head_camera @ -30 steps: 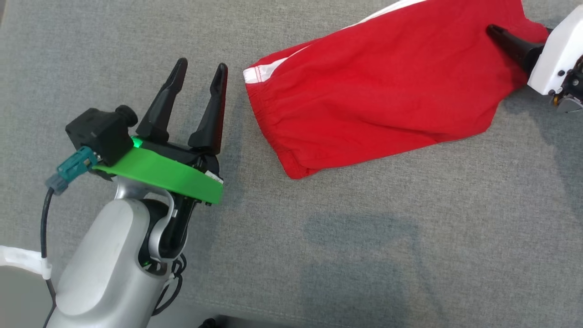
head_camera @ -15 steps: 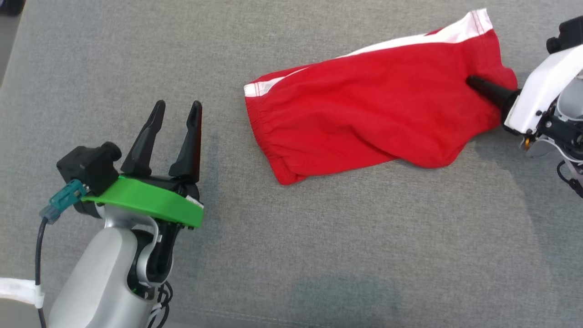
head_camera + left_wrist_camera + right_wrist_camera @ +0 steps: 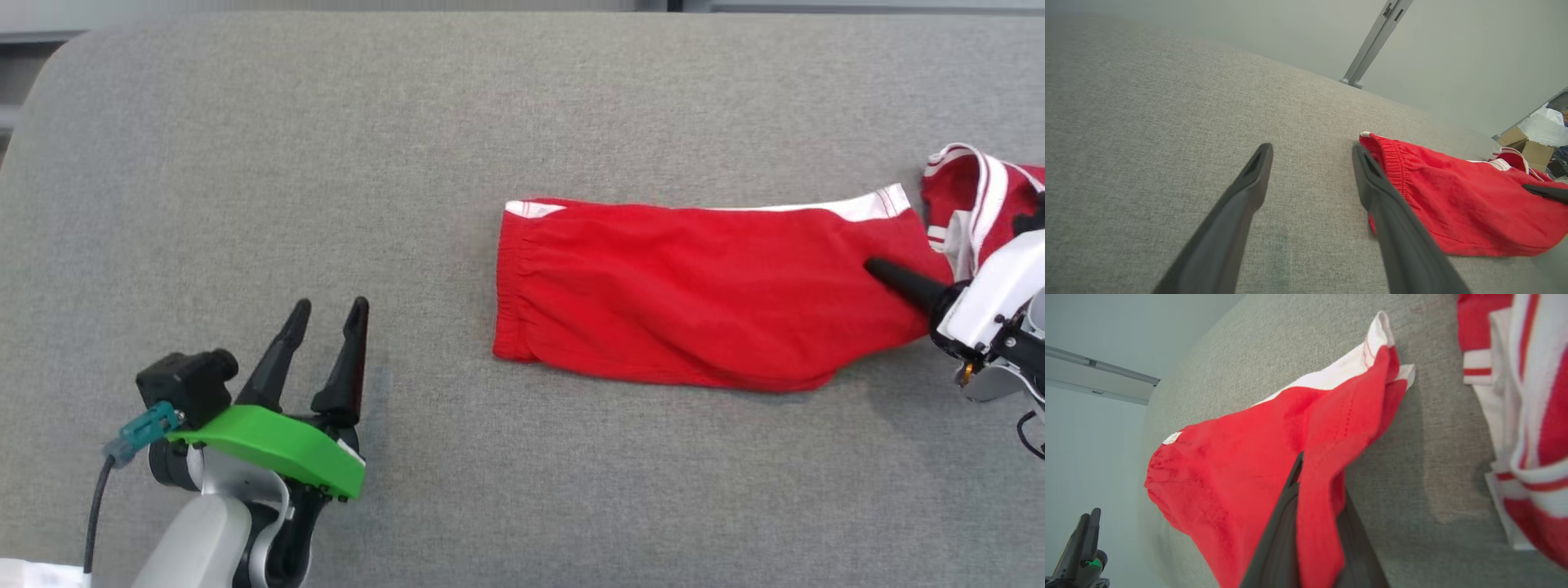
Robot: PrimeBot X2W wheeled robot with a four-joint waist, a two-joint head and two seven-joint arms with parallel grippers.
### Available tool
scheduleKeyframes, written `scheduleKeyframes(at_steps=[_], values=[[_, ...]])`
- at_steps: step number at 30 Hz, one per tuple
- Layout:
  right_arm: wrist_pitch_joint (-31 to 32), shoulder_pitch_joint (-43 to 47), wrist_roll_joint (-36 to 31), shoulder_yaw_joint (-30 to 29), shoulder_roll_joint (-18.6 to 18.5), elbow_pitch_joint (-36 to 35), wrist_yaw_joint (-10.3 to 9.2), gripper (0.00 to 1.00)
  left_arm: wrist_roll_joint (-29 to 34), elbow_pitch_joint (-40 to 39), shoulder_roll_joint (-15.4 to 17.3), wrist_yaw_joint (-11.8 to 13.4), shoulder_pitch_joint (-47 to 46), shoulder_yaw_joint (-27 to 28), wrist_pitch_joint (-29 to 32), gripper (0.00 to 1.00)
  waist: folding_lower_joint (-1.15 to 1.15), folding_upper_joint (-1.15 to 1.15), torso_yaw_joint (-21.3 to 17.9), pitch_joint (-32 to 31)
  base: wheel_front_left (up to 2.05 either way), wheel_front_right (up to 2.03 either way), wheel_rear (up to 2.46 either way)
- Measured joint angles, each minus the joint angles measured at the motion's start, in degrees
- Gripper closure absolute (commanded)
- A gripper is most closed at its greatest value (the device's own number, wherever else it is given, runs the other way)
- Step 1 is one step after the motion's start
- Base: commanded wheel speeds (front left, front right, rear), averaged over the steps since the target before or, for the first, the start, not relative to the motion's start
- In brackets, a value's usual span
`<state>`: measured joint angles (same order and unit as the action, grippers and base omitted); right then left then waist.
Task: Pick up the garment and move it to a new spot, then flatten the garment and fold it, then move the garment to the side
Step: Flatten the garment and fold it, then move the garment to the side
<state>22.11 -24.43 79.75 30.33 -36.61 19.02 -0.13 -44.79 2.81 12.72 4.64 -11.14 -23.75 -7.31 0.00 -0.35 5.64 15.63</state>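
**A:** Start at the left. What is the left gripper doing?

**B:** The left gripper [image 3: 331, 304] hovers near the front left corner of the bench [image 3: 245, 147]. Its fingers are spread wide with nothing between them, pointing toward the far edge.

**A:** And the garment?

**B:** The garment [image 3: 694, 302], a pair of red shorts, lies on the right half of the bench. Its long axis runs left to right, roughly parallel with the front edge. The elastic waistband [image 3: 516, 278] faces the left gripper but is well apart from it, off to its right and a little farther back.

**A:** So the right arm has it?

**B:** Yes. The right gripper [image 3: 875, 267] is clenched on the leg end, near the white-trimmed hem [image 3: 886, 200]. The right wrist view shows red cloth pinched between its fingers [image 3: 1276, 539]. It is much the nearer arm, so I'd judge the carry falls to it.

**A:** Anything beside it?

**B:** A second garment [image 3: 971, 204], red with white stripes, is bunched at the right edge just beside the hem. A drag might snag it.

**A:** Surface and room?

**B:** The surface is grey woven fabric with rounded corners. Beyond it are a pale wall [image 3: 1453, 61], a slanted metal post [image 3: 1372, 45] and cardboard boxes [image 3: 1529, 149].
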Motion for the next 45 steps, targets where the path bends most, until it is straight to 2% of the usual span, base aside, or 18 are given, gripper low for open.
scheduleKeyframes(at_steps=[4, 6, 12, 20, 26, 27, 29, 30, 32, 34, 40, 45], values=[[-2.09, 0.08, -0.51, -1.53, -1.76, -3.87, -0.01, 1.0, -0.36, -2.27, 0.01, 0.42, 1.23, -0.96, 1.34, 0.0, 0.0, 0.0, -1.96, -1.94, 0.0, 0.0, 0.0], [-2.43, -0.69, -1.34, -1.36, -1.49, -6.76, 0.03, 1.0, -0.35, -3.43, 0.01, 0.43, 1.29, -1.34, 1.89, 0.0, 0.0, 0.0, -2.77, -2.46, 0.0, 0.0, 0.0], [-1.34, -4.68, -5.2, 4.88, 3.75, -15.56, 0.07, 1.0, -0.12, -6.31, -0.27, 0.71, 1.26, -2.71, 3.38, 0.0, 0.0, 0.0, -3.05, -1.84, 0.0, 0.0, 0.0], [-1.23, -9.26, -11.58, 9.77, 9.75, -16.86, -4.9, 1.0, 0.91, -9.85, -0.36, 0.89, 0.74, -4.23, 5.33, 0.0, 0.0, 0.0, -1.19, 2.34, 0.0, 0.0, 0.0], [-1.79, -11.6, -15.24, 12.04, 12.6, -14.29, -6.03, 1.0, 1.79, -10.85, -0.64, 0.89, -1.77, -4.36, 5.82, 0.0, 0.0, 0.0, 0.96, 5.93, 0.0, 0.0, 0.0], [-1.92, -11.61, -15.82, 12.41, 13.07, -13.78, -6.05, 0.97, 1.8, -10.87, -0.68, 0.89, -2.15, -4.32, 5.81, 0.0, 0.0, 0.0, 1.38, 6.4, 0.0, 0.0, 0.0], [-1.89, -11.75, -16.84, 14.03, 13.94, -12.5, -6.03, 0.76, 1.88, -10.53, -0.73, 0.89, -2.57, -3.99, 5.73, 0.0, 0.0, 0.0, 2.26, 7.18, 0.0, 0.0, 0.0], [-1.88, -11.84, -17.18, 14.86, 14.47, -12.01, -6.02, 0.76, 2.02, -10.28, -0.68, 0.9, -2.7, -3.74, 5.57, 0.0, 0.0, 0.0, 2.64, 7.47, 0.0, 0.0, 0.0], [-1.8, -11.95, -17.52, 15.56, 15.02, -11.63, -6.02, 0.68, 2.22, -10.07, -0.66, 0.89, -2.74, -3.48, 5.22, 0.0, 0.0, 0.0, 2.96, 7.7, 0.0, 0.0, 0.0], [-1.57, -12.26, -17.8, 16.67, 15.78, -11.12, -5.95, 0.0, 2.22, -9.28, -0.65, 0.9, -2.74, -3.02, 5.17, 0.0, 0.0, 0.0, 3.35, 7.88, 0.0, 0.0, 0.0], [-2.69, -13.01, -19.01, 17.34, 17.8, -11.1, -5.24, 0.0, 2.19, -7.36, -0.57, 0.9, -2.72, -2.18, 4.22, 0.0, 0.0, 0.0, 2.87, 6.38, 0.0, 0.0, 0.0], [-5.17, -13.01, -19.36, 15.57, 17.55, -13.97, -4.45, 0.0, 1.89, -6.48, -0.34, 0.9, -2.44, -1.75, 4.15, 0.0, 0.0, 0.0, 1.58, 3.96, 0.0, 0.0, 0.0]])
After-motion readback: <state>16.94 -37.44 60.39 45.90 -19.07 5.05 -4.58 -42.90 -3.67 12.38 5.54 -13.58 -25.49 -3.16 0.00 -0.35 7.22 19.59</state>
